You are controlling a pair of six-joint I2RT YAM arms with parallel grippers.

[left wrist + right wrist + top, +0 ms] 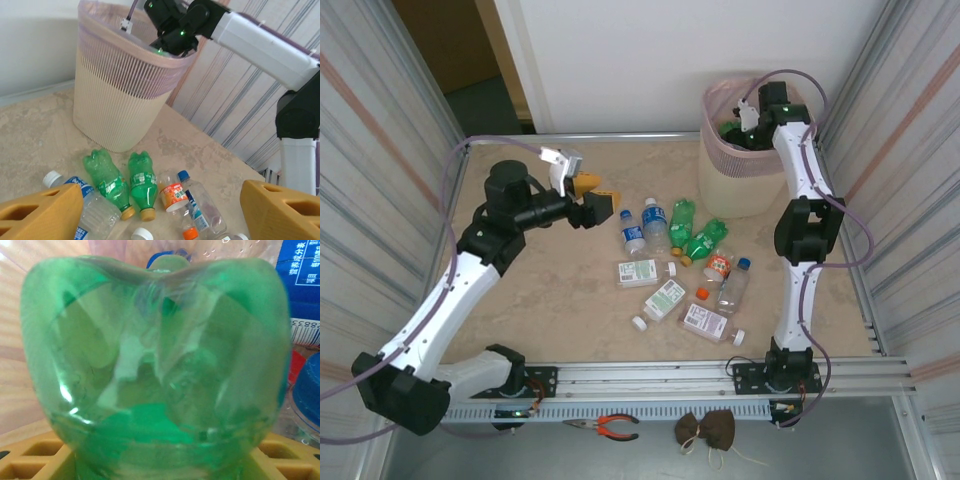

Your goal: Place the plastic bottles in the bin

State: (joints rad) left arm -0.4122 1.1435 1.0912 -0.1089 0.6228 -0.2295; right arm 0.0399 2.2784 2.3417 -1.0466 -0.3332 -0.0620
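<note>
Releasing the green bottle into the bin appears to be the step in hand. The right tool reaches over the rim at the far right corner of the surface and is opening to release this bottle. In the right wrist view the bottle's lobed base sits between the two yellow fingers, with a blue-labelled bottle lying beyond it inside the bin. Before opening further, confirm that the whole bottle is below the rim and inside the pink liner. A bottle released across the edge may tip out onto the surface. Open the fingers fully so the soft plastic drops free and does not cling to one pad. Then lift the right tool straight up, because a sideways exit could snag the liner or tilt the bin. The left tool hovers over the left centre of the surface, spread wide and holding nothing, and it points right toward the remaining bottles. These lie in a cluster just on the near side of the bin: two green bottles, the clear blue-capped bottles, the flat white-labelled bottles and an orange-labelled bottle. Keep the left tool well apart from the bin until the right arm is clear.
</note>
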